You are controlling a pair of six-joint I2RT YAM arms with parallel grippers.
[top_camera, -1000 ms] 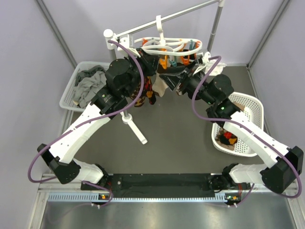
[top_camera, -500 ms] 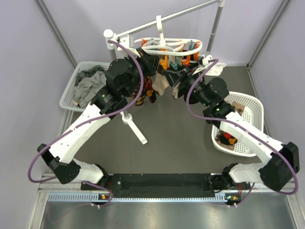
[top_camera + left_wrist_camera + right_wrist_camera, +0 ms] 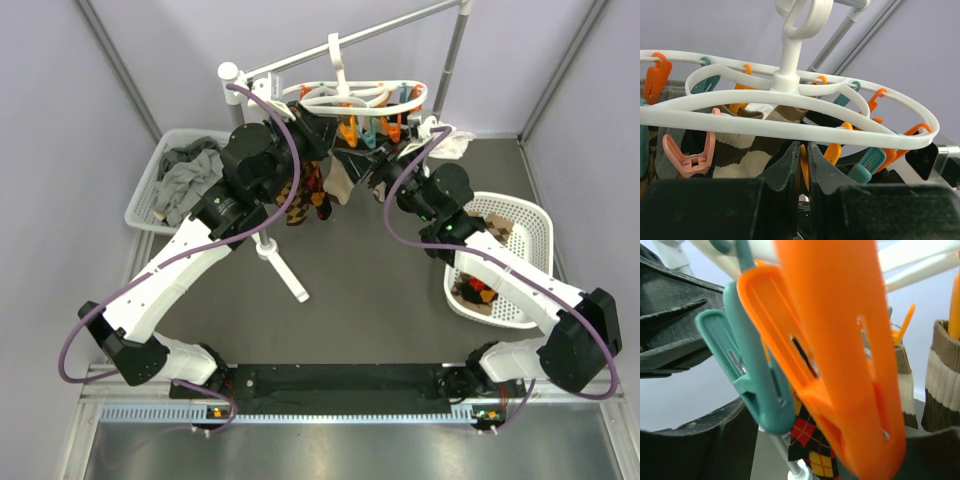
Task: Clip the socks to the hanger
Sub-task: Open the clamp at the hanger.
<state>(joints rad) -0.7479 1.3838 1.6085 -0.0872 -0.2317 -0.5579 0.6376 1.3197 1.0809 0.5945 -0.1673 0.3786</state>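
Top and wrist views, sock-clipping task. The dark table [image 3: 360,300] carries the rail stand [image 3: 390,25] at its far edge, a left basket [image 3: 140,200] of grey socks [image 3: 190,175] and a right basket [image 3: 540,225]. The hanger [image 3: 345,98] hangs by its hook from the rail, its oval ring lying roughly left to right, and both arms reach up to it from opposite sides. Several argyle socks [image 3: 308,192] already hang below the ring on the left arm's side; more lie in the right basket [image 3: 478,290], nearer the right arm. The left gripper [image 3: 803,150] sits just under the ring's near edge, jaws pressed together; an orange sliver shows in the slit, but whether it is pinched cannot be told. The right gripper [image 3: 372,160] faces the ring from the right. An orange clip [image 3: 840,365] lies directly ahead of it between the spread fingers, long axis hanging down and tilted, with a teal clip [image 3: 755,385] just beside on its left. Whether the pads press the orange clip cannot be told. Judged from this, the next move turns on that clip's mouth. Room is tight: neighbouring clips, hung cuffs and the left gripper crowd both sides, and open space lies only below and toward the near edge.
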